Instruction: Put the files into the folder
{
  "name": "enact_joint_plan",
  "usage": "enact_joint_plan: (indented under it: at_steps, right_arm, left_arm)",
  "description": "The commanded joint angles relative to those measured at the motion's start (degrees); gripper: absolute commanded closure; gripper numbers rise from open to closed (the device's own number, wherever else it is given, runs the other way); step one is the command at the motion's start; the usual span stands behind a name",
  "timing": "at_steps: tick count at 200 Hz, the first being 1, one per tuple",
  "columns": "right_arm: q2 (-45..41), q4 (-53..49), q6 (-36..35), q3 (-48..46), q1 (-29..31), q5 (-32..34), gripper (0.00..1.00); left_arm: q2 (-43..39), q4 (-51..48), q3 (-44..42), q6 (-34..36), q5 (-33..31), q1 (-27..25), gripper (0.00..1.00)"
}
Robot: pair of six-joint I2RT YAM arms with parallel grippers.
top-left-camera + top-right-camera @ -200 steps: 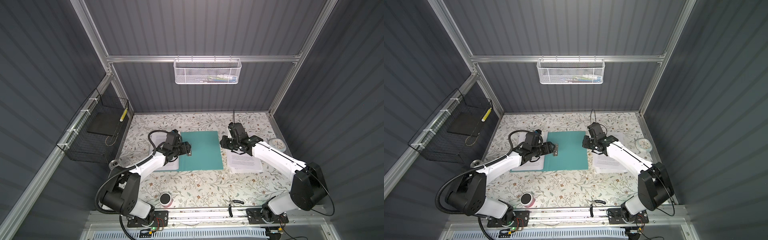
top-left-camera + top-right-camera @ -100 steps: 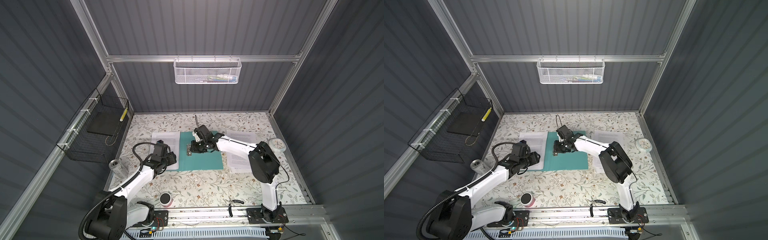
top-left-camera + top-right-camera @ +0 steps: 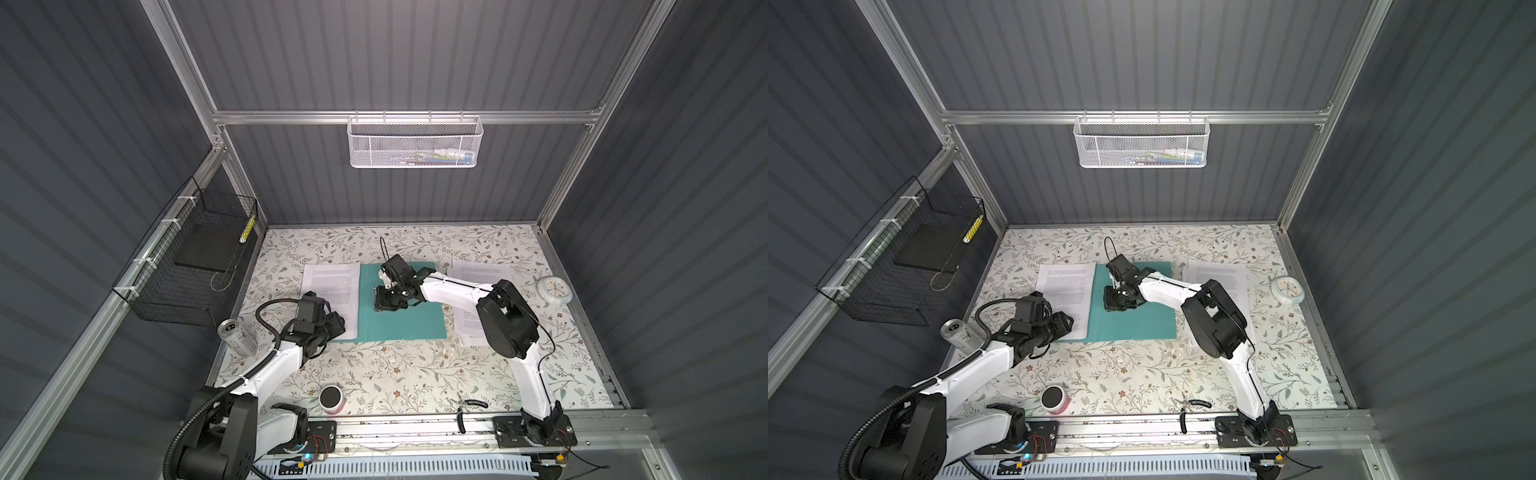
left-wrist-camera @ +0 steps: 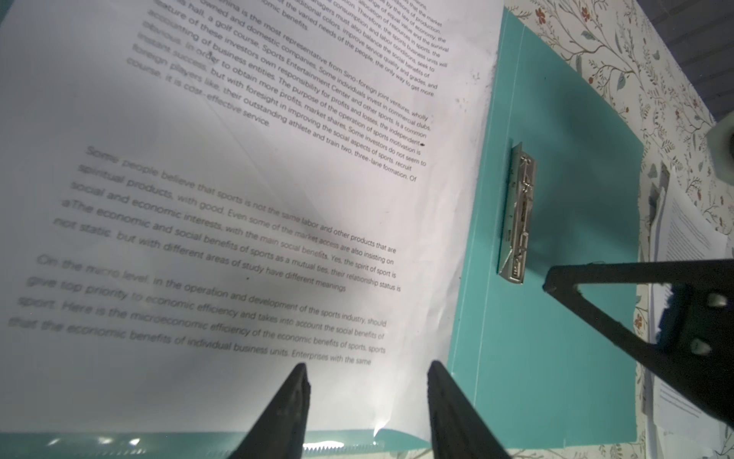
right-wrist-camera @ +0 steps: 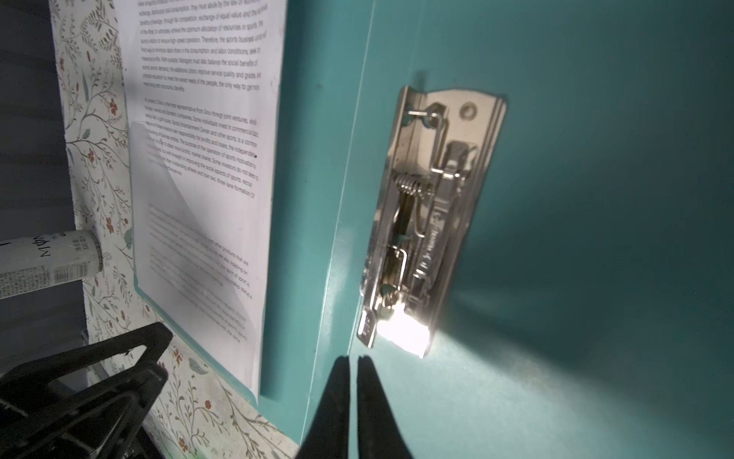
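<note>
Locate the table point(image 3: 374, 374) filling the lower half of both top views. The folder point(image 3: 411, 324) lies open at its centre. One sheet point(image 3: 332, 286) covers the folder's left flap, and more files point(image 3: 478, 270) lie to the folder's right. Your left gripper point(image 4: 367, 369) is narrowly parted and empty over the sheet's edge. Your right gripper point(image 5: 352, 361) is nearly closed and empty, just beside the metal clip point(image 5: 433, 206).

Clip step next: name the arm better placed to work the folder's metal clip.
Probably right: the right gripper, shut, points at the metal clip; the left gripper is open over the printed sheet.
</note>
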Motion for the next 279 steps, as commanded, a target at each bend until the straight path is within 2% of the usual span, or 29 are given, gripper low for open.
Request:
enact_joint_plan:
  at_steps: [1, 57, 116, 162, 279]
  right_arm:
    - [1.1, -2.2, -0.4, 1.7, 0.0, 1.0, 0.88]
    - [3.0, -2.2, -0.1, 3.0, 0.0, 1.2, 0.82]
    - [4.8, -2.4, 0.0, 4.5, 0.0, 1.0, 0.82]
    - [5.6, -1.8, 0.8, 4.5, 0.0, 0.5, 0.88]
    - [6.4, -1.2, 1.6, 2.8, 0.0, -0.5, 0.88]
  left_arm:
    - [0.7, 1.1, -0.9, -0.2, 1.1, 0.4, 0.51]
    - [0.6, 1.2, -1.4, -0.1, 1.4, 0.5, 0.52]
    - [0.8, 1.4, -1.8, 0.0, 1.9, 0.5, 0.52]
    - [1.3, 1.7, -2.7, 0.2, 2.1, 0.5, 0.52]
    - [3.1, 3.6, -3.6, -0.1, 2.7, 0.6, 0.54]
